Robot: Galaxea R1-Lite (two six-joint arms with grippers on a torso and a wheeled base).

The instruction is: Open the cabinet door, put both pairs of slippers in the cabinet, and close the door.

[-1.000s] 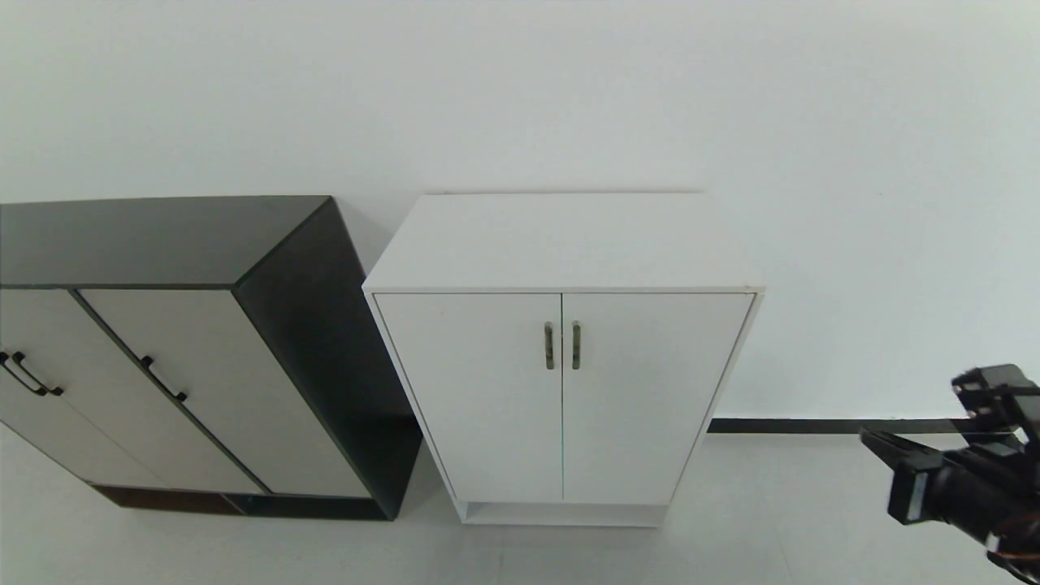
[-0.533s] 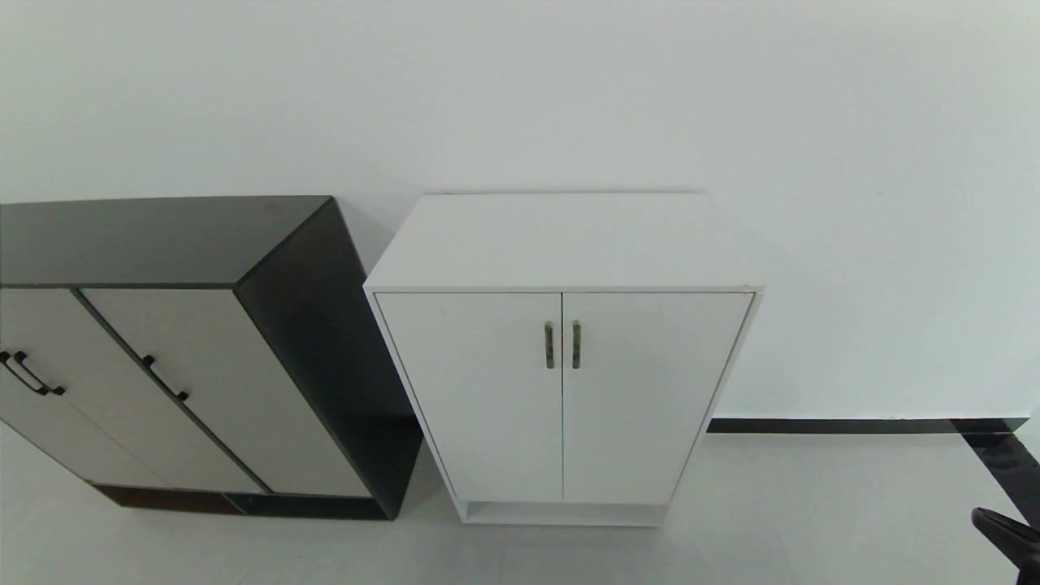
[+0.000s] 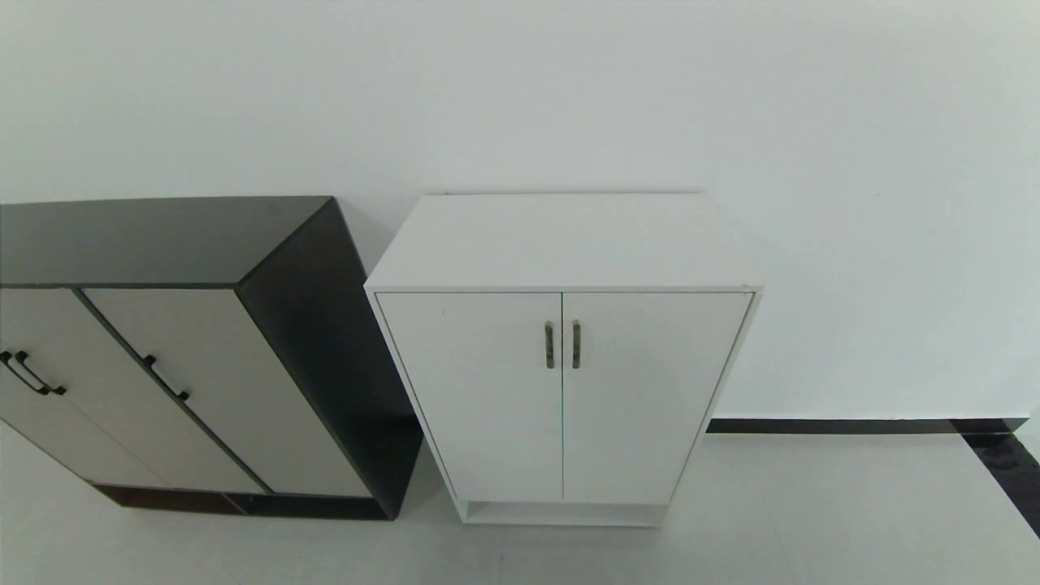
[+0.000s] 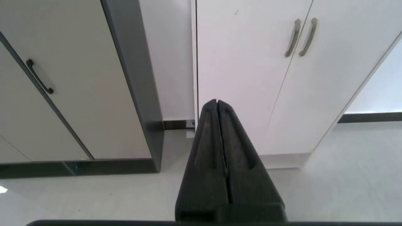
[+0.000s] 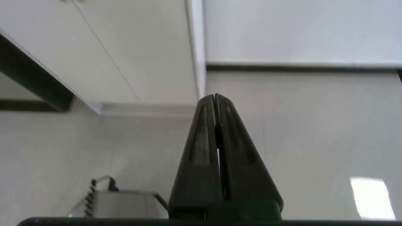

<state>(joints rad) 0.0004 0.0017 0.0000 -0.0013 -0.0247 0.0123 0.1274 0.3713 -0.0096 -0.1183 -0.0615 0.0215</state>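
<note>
White cabinet (image 3: 479,390) standing against the wall, both doors shut.
Head view: it is sitting just beside a dark cabinet (image 3: 309,325), its two handles (image 3: 549,345) meeting at the middle. Left wrist view: the left gripper (image 4: 217,107) is pointing toward the white cabinet's front, fingers pressed together. Right wrist view: the right gripper (image 5: 217,100) is hanging over the floor (image 5: 314,138) near the cabinet's bottom corner, fingers pressed together.

A plain white wall (image 3: 520,97) meets a pale grey floor (image 3: 812,520) along a black skirting strip (image 3: 829,426), and against the wall stands a dark-framed cabinet (image 3: 309,325) with two shut pale doors (image 3: 203,390) and black handles (image 3: 165,379).
</note>
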